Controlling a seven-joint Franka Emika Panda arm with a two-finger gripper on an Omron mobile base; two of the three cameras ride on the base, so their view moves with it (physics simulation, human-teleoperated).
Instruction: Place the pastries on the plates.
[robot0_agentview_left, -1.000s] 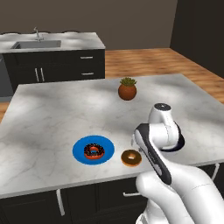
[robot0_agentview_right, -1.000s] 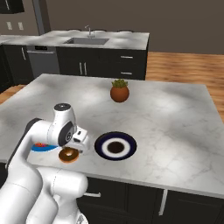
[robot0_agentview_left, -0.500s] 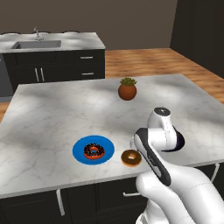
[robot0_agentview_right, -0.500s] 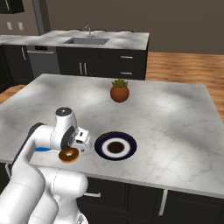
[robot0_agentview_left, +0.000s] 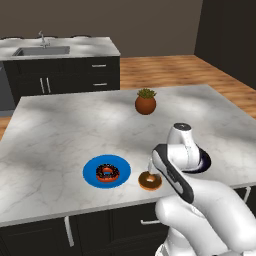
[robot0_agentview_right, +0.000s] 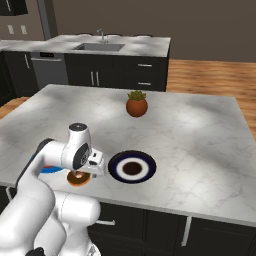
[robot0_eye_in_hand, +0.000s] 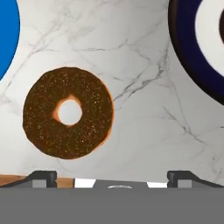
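Fingertips of my hand (robot0_eye_in_hand: 112, 177) stand wide apart at the bottom of the hand view, holding nothing, and I see the hand poised above the white-grey marble table (robot0_agentview_left: 60, 130) near its front edge. Just below it, lying flat on the bare marble, is the brown-glazed ring donut with the tan rim (robot0_eye_in_hand: 68, 112), touching neither plate. To one side of the hand sits the plain bright blue round plate (robot0_agentview_left: 106, 171), and on it I can see the dark chocolate ring donut with red-orange sprinkles (robot0_agentview_left: 107, 172). To the other side, close by, lies the dark navy round plate with a white ring and dark centre (robot0_agentview_right: 132, 167), with nothing on it. Farther back on the table, well beyond the hand, a terracotta pot with a small green plant (robot0_agentview_right: 136, 104) stands upright. Past the table I see a dark cabinet run with a steel sink (robot0_agentview_right: 99, 47) in its marble top.
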